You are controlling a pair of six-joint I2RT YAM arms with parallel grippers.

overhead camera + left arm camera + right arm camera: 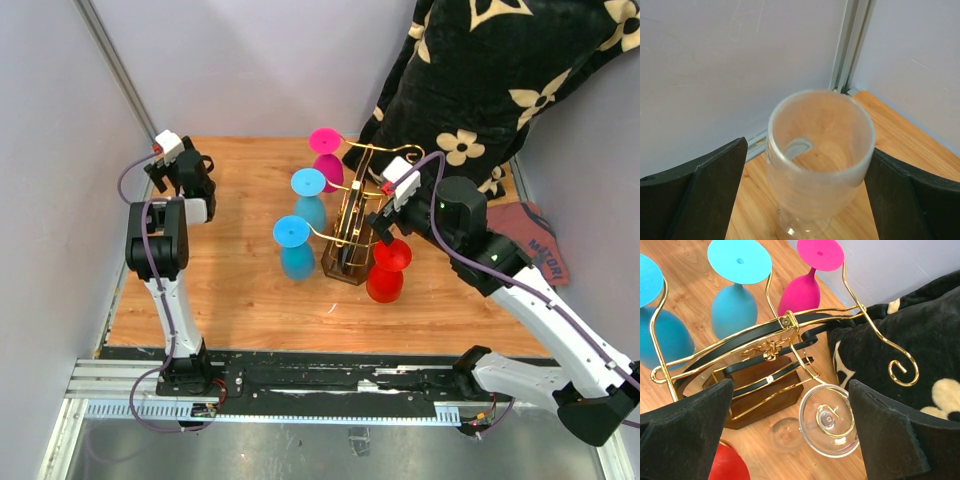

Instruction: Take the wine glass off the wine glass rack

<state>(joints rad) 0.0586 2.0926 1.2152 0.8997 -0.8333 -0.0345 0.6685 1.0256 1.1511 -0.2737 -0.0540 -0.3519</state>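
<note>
1. Rack [350, 240]: mid-worktop [240, 300]. R pincer [386, 222] right over its 3 o'clock side. L pincer [195, 172] well apart, at the far 10 o'clock corner. Nearer arm by a long way: R.
2. R pincer [791, 384]: spread wide, holding nothing, a finger on either side of the rack end.
3. Target (judged): clear glass [829, 421], hung foot-up on a gold arm at the rack's 5 o'clock in the R wrist view, wire curl hooked round the stem at the foot.
4. Key relation:
   - Foot: between the fingers, low centre, closer to the 3 o'clock finger [900, 435].
   - Bowl: smaller and farther off, at 8 o'clock from the foot.
   - Long axis: likely running away from the cam and leaning toward 8 o'clock, so not square to the pincer.
5. Next move (judged): go lower to bracket stem or bowl, shift toward 3 o'clock to centre it, close, then slide out along the wire. Open end of that arm: can't tell for sure.
6. L pincer [807, 147]: also wide, flanking a frosted glass [820, 160] upright on the worktop by the wall. Gap visible on the 9 o'clock side, so not clamped.
7. Risk: red glass [388, 270] at the rack's 4 o'clock, just under the R pincer, easy to bump on the way down.
</note>
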